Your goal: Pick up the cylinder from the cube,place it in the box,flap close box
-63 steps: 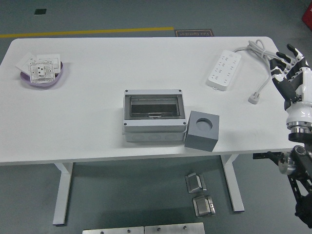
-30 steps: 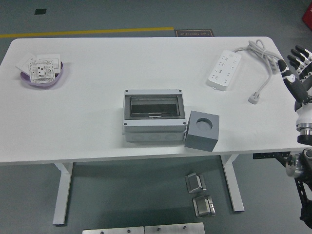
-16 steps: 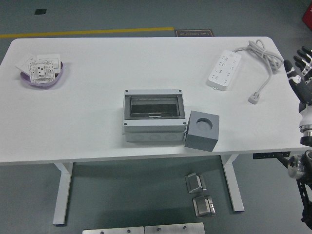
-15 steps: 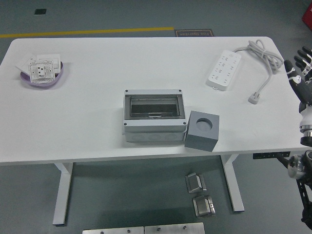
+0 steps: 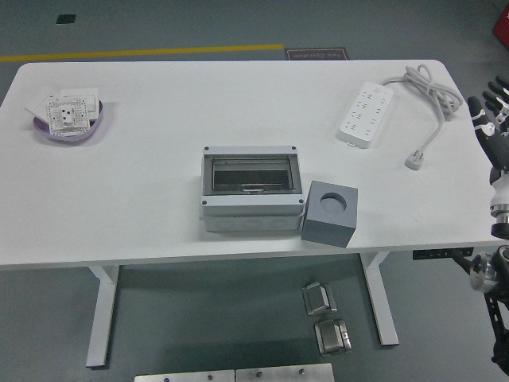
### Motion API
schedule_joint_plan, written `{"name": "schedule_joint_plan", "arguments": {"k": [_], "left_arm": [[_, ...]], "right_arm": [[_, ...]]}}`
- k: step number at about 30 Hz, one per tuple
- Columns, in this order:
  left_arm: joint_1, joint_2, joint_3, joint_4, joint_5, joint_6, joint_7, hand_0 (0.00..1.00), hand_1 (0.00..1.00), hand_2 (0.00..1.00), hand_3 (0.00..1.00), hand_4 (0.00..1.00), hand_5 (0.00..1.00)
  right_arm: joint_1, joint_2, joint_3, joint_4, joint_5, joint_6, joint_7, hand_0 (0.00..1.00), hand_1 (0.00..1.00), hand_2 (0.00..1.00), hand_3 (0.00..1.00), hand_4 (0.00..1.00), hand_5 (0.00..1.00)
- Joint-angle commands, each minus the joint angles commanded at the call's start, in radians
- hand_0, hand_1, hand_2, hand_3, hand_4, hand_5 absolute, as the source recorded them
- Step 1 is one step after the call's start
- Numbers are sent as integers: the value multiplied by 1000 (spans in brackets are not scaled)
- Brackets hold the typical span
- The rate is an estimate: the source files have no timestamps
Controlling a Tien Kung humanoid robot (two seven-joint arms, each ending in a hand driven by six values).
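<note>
A grey box [image 5: 251, 192] with a smoky clear flap stands at the table's middle, and the flap lies down over its opening. Touching the box's right front corner is a dark grey cube [image 5: 329, 213]. A dark round spot [image 5: 332, 203] marks the cube's top; I cannot tell whether it is a hole or the cylinder's end. No separate cylinder shows anywhere. My right hand [image 5: 495, 114] hangs at the picture's right edge, beyond the table's right side, fingers spread and holding nothing. My left arm is out of view.
A white power strip [image 5: 366, 114] lies at the back right, its cable looping to a plug [image 5: 416, 161]. A purple bowl [image 5: 70, 127] with white socket plates sits at the far left. Metal parts [image 5: 326, 317] lie on the floor under the table.
My right hand has drawn back to the right, from over the table's right edge to the picture's border. Box and cube have not moved.
</note>
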Motion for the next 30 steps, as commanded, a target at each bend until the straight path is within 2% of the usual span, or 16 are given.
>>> {"name": "schedule_joint_plan", "arguments": {"k": [30], "left_arm": [[-4, 7, 10, 0, -9, 2, 4, 676, 691, 595, 697, 454, 10]], "right_arm": [[6, 3, -5, -7, -6, -3, -11, 811, 752, 754, 717, 986, 438]]}}
